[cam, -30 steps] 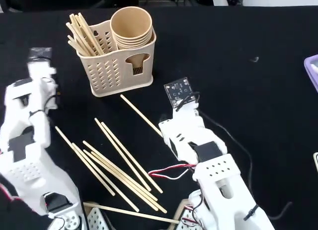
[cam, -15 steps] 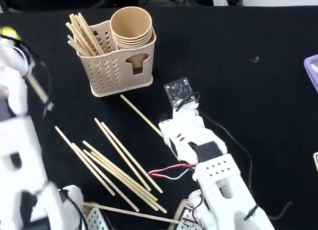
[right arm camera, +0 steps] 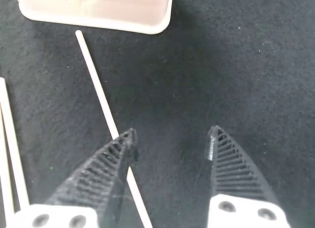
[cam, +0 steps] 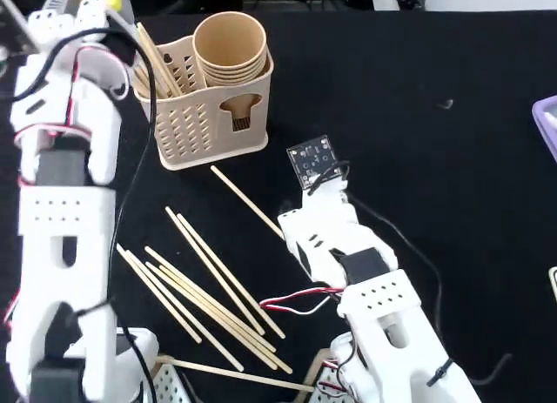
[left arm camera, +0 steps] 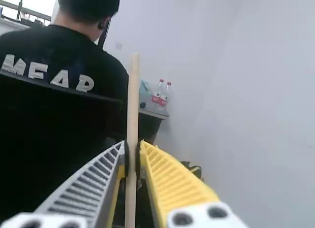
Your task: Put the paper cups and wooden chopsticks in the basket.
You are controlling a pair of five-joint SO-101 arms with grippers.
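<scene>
Left tool [left arm camera: 132, 150] pinches one chopstick [left arm camera: 132, 97]; its arm [cam: 63, 168] has swung from lower left to upper left of frame, beside the basket [cam: 198, 129]. Drop into basket looks next. Loose chopsticks [cam: 209, 290] lie on the surface [cam: 418, 159].

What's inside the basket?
Inside the basket, a stack of paper cups fills one compartment, and wooden chopsticks lean in the other. Its walls hide their lower parts and the basket's floor.
</scene>
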